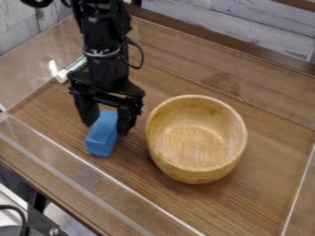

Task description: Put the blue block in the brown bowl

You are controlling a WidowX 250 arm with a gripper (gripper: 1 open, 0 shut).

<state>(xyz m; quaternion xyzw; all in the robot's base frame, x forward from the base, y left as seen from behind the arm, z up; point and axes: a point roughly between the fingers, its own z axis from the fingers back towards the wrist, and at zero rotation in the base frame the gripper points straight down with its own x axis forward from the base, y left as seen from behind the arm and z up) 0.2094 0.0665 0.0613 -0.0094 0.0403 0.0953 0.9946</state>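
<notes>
- Bottom-left corner: dark frame parts under the bench (50, 138), cut off by the edge, can't make out what they are.
- Clear panels ring the wooden bench top; near panel edge runs across the lower left, glare along it.
- brown bowl (197, 138) sits upright on the bench right of centre, fully visible, inside shows only wood grain.
- blue block (103, 133) lies flat on the bench just left of the bowl, not touching it. Near end is clear; far end is partly covered by the hand.
- hand (105, 109) points straight down over the block's far end, two dark fingers (127, 112) spread wide, one on each side of the block. Jaws stand open, no grip on the block.
- Can't tell whether the fingertips touch the bench or the block's sides; black on dark wood there.
- Arm rises from the hand near vertical, black, with cabling on its side; top of it cut off by the upper edge.
- White object with a green bit (59, 70) pokes out left of the arm, mostly hidden behind it, too small to identify.
- Far background: pale planked surface beyond the rear panel, blurred.
</notes>
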